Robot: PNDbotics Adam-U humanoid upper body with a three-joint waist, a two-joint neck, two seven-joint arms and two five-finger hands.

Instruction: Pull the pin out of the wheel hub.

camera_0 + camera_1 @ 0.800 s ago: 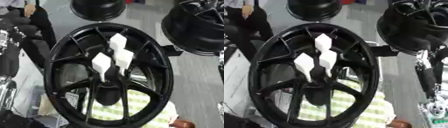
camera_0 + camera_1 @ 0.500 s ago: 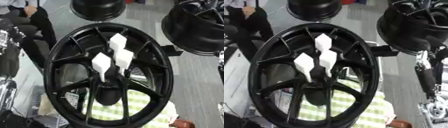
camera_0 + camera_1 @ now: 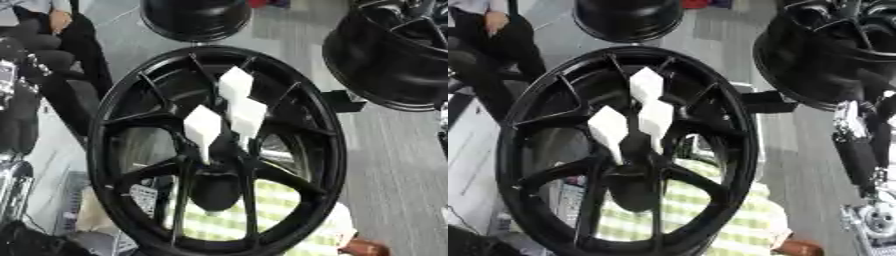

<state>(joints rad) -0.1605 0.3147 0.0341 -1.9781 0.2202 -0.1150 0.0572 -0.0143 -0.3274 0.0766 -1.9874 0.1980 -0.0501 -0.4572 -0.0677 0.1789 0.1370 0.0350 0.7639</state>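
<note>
Black wheel hub [image 3: 219, 150] with three white pins [image 3: 203, 127] standing at its centre; none pulled.
Both hands show at the edges, clear of the hub; you must bring one over the hub and close on a pin.

The room is bright, with soft, even light. The grey floor [image 3: 394, 165] looks pale and shows only faint shadows. The big black wheel [image 3: 328, 150] shines a little along its rim and spokes. The three white blocks [image 3: 236, 112] glow very bright, so their sides are hard to tell apart. Everything looks a bit fuzzy, most of all near the edges and corners.
</note>
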